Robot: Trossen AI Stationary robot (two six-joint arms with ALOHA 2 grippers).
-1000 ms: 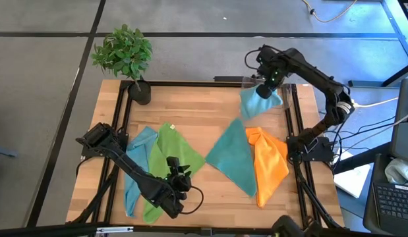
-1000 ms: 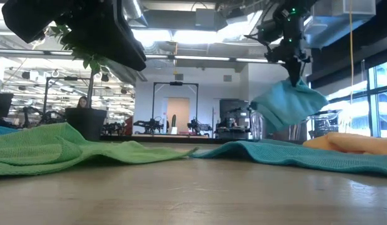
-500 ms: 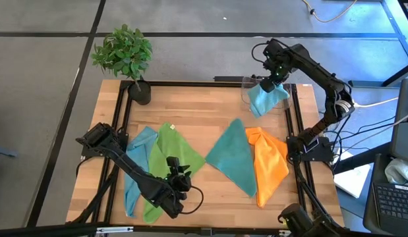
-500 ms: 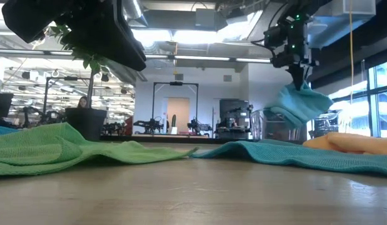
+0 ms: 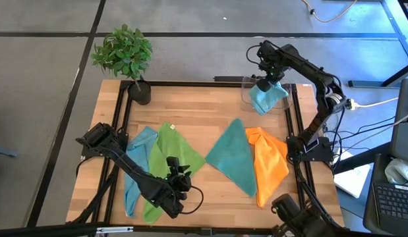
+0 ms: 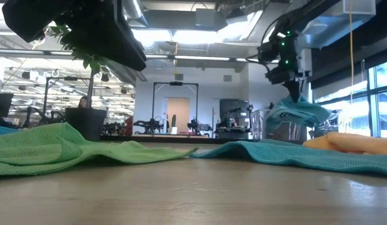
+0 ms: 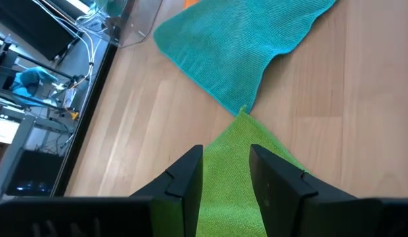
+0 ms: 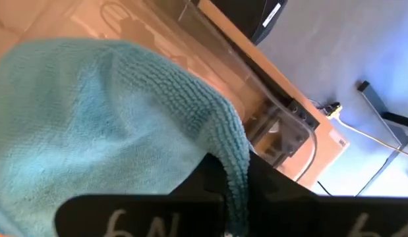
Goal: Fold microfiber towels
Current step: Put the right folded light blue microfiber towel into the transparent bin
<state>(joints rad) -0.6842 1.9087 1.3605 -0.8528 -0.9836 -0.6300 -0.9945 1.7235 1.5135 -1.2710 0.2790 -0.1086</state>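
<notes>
At the table's near edge, toward the left corner, the left claw (image 5: pixel 179 172) hangs over the lime green towel (image 5: pixel 169 164) with its fingers (image 7: pixel 188 179) spread apart and nothing between them; the wrist view shows the green cloth's pointed corner just past the fingertips, touching the tip of the teal towel (image 7: pixel 240 39). Beside the green cloth, nearer the left edge, lies a light blue towel (image 5: pixel 136 161), partly tucked under the green one and crossed by the left arm. Toward the middle of the wooden table (image 5: pixel 190 118) the teal towel spreads flat as a diamond, and the orange towel (image 5: pixel 269 164) lies against it on the right-edge side, rumpled at its far end and overlapping the teal edge there. Nothing stands between these cloths and the far side except bare wood. At the far left corner a potted plant (image 5: pixel 124 56) sits in a dark pot on the table frame. At the far right corner stands the clear plastic bin (image 5: pixel 250 92), and the second light blue towel (image 5: pixel 266 97) hangs over it from the right claw. The right claw (image 5: pixel 273 78) is directly above the bin, clenched on a fold of that towel; the right wrist view shows the cloth pinched between its dark fingers (image 8: pixel 210 178), with the bin's transparent wall beyond.
</notes>
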